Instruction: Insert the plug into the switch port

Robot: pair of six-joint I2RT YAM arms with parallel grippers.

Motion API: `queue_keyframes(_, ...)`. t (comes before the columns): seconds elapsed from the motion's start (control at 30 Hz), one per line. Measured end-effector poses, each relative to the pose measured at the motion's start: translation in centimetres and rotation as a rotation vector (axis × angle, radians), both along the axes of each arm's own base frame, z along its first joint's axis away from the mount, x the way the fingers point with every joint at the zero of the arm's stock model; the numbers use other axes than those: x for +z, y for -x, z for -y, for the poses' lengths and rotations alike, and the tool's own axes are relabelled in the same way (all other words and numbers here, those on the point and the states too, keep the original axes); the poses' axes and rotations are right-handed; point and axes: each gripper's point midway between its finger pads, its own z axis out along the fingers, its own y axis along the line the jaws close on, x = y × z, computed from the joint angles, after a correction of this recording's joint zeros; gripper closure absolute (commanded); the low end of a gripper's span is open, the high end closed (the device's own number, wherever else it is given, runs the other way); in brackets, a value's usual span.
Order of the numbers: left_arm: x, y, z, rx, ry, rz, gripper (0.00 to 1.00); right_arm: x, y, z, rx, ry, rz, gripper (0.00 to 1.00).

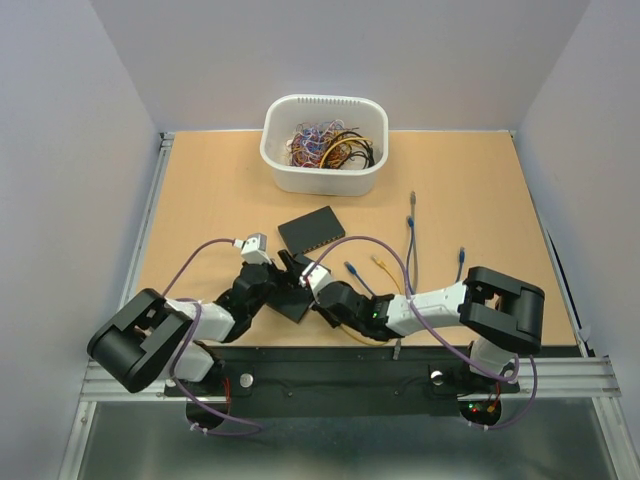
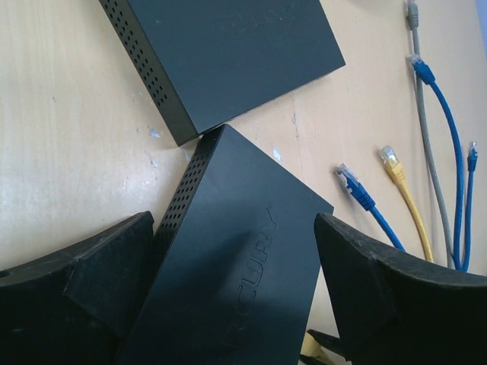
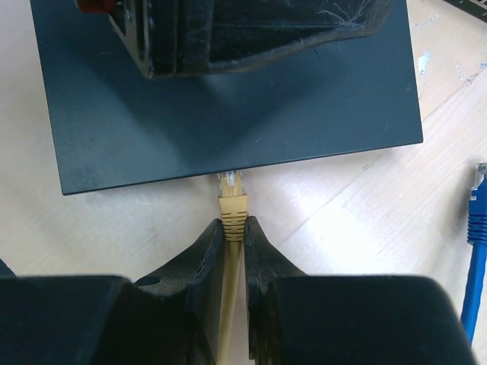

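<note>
Top view: two arms meet at the centre of the wooden table (image 1: 200,200) over a black switch (image 1: 296,302). A second switch (image 1: 311,230) lies just above it in the frame, and a white bin (image 1: 323,172) of tangled wires stands at upper centre.

Left wrist view: the left gripper (image 2: 236,304) is spread wide, one finger in each lower corner of the frame. The switch (image 2: 243,258) lies between them, its left edge against the left finger and its right edge partly behind the right one. Loose cables (image 2: 364,196) lie at the right edge, apart from both switches.

Right wrist view: the right gripper (image 3: 233,226) is pinched shut on the yellow cable (image 3: 228,304) just behind its plug (image 3: 232,199). The plug's clear tip meets the switch's lower edge (image 3: 228,122) at frame centre. Whether it is seated in a port cannot be told.
</note>
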Motion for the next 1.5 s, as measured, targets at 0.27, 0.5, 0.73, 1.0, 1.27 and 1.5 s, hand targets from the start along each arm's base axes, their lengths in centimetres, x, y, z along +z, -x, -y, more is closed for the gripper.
queue_keyframes(0.27,-0.1,-0.7,-0.4,0.011,-0.054,-0.036,0.01,0.0,-0.2,-0.6,-0.023,-0.043,-0.016,0.98)
queue_keyframes(0.5,0.1,-1.3,-1.5,0.028,-0.02,-0.091,0.01,0.2,0.0,-2.6,-0.003,-0.124,-0.037,0.54)
queue_keyframes(0.73,0.2,-0.8,-1.2,-0.016,0.02,-0.159,0.01,0.8,0.0,-3.6,-0.01,-0.155,-0.054,0.28)
queue_keyframes(1.0,0.3,-0.3,-2.3,-0.012,-0.001,-0.221,0.01,9.3,-0.4,-0.7,-0.105,-0.299,0.014,0.14)
queue_keyframes(1.27,0.5,0.4,-3.5,0.002,-0.03,-0.256,0.02,11.2,-4.9,3.9,-0.322,-0.335,0.057,0.22)
queue_keyframes(1.5,2.8,0.8,-3.7,-0.005,-0.007,-0.192,0.04,5.9,-10.5,9.9,-0.531,-0.232,-0.042,0.3)
